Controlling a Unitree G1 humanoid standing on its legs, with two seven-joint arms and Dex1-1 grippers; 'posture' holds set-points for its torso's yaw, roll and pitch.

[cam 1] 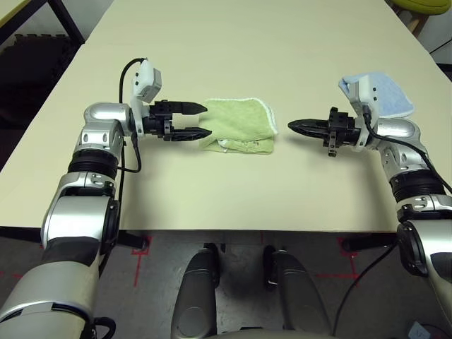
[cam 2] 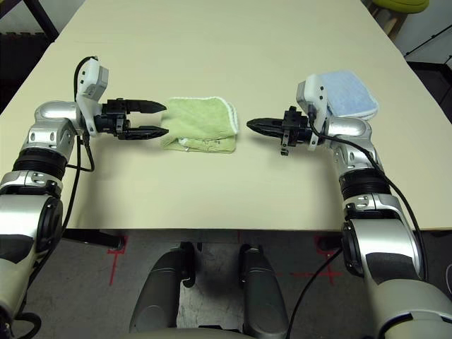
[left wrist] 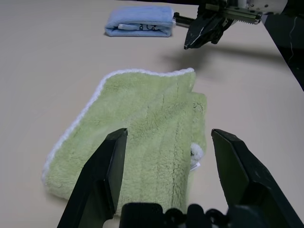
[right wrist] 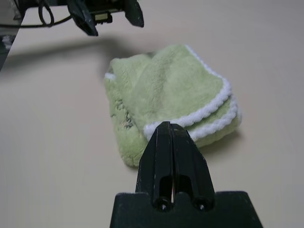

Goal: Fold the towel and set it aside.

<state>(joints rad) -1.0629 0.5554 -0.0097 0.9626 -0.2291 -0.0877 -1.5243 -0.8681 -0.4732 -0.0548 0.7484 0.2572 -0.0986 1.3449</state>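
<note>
The towel (cam 1: 239,125), light green terry with white stitched edging, lies folded into a small thick pad at the middle of the table. My left gripper (cam 1: 199,120) stands open at the towel's left edge, one fingertip on each side of that edge, nothing pinched between them. In the left wrist view its two fingers (left wrist: 102,180) straddle the near end of the towel (left wrist: 147,128). My right gripper (cam 1: 294,127) is shut and empty, pointing at the towel's right end from a short gap away; the right wrist view shows the towel (right wrist: 166,95) just beyond its tips.
A smaller light blue folded cloth (cam 1: 385,93) lies at the right side of the table, behind my right wrist. Bare tabletop (cam 1: 233,191) stretches in front of the towel toward the front edge and far behind it.
</note>
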